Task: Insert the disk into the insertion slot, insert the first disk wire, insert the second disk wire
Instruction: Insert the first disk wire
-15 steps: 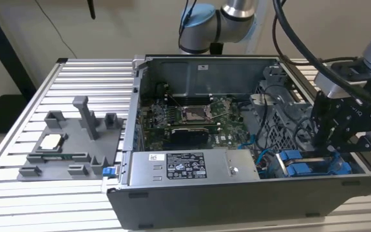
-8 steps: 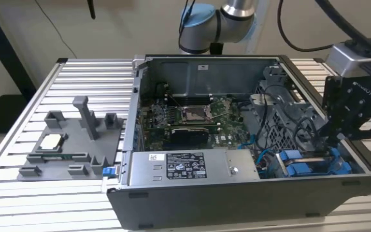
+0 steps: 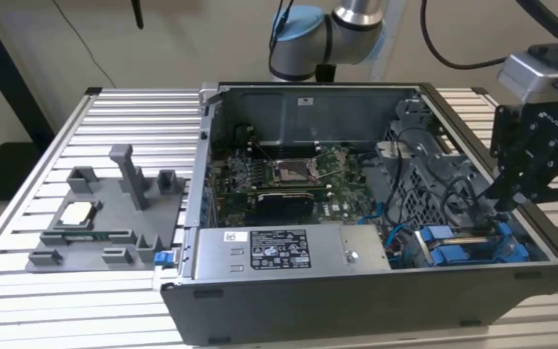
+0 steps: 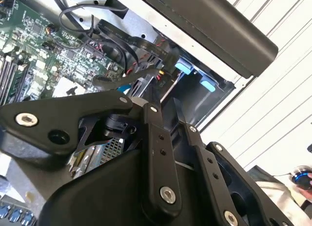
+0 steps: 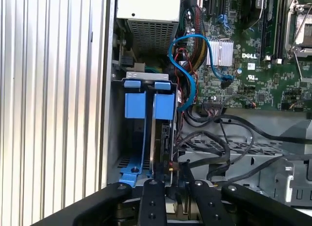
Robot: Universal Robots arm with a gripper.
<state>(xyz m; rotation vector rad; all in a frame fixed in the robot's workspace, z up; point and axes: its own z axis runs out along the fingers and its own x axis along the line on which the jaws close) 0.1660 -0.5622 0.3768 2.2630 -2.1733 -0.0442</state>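
Because the disk sat in the insertion slot, my pincer was clenched on a disk wire against it.

Gripper: matt black links, bright metal screw heads. Insertion slot: dark grey metal, smooth glossy blue plastic rails. Computer case: matt dark grey metal. Table: ribbed, satin bare aluminium. Fixture tray: matt grey plastic. Power-supply box: dull bare metal, white paper label
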